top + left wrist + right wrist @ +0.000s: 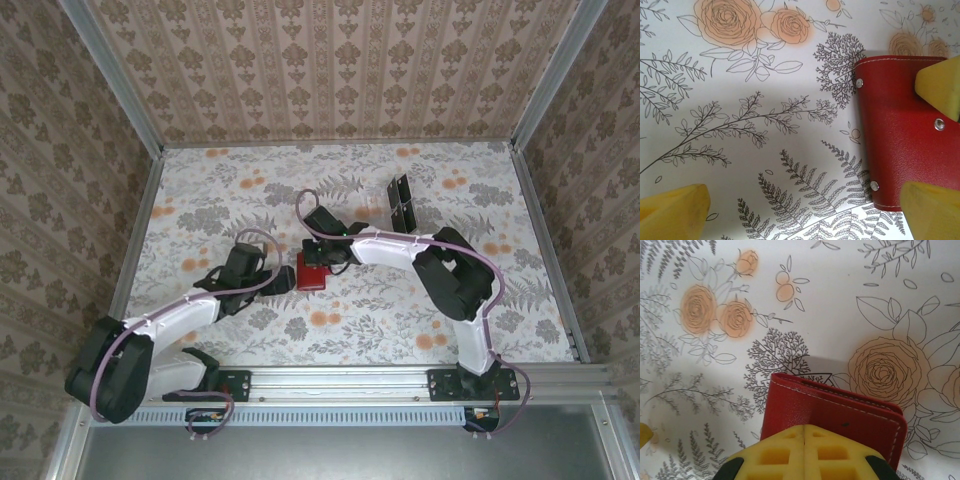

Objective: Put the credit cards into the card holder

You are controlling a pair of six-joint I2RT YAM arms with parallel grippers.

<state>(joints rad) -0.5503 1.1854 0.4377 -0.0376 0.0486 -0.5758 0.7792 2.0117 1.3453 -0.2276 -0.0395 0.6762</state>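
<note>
Little was done: the card holder [311, 273] lay folded on the desk [200, 200] between the two hands, with no card at it. The credit cards [402, 204], small as they showed, seemed to stand well apart at the far right. The right hand [805, 440] was clenched at the card holder's edge. The left hand [802, 215] gaped released beside it. Opening and loading remained.

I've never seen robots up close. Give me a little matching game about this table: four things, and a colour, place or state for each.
1 wallet
2 left gripper
3 right gripper
4 cards

a shut
b red
c dark, farthest back
d wide open

Pairs: 1-b, 2-d, 3-a, 4-c
</note>
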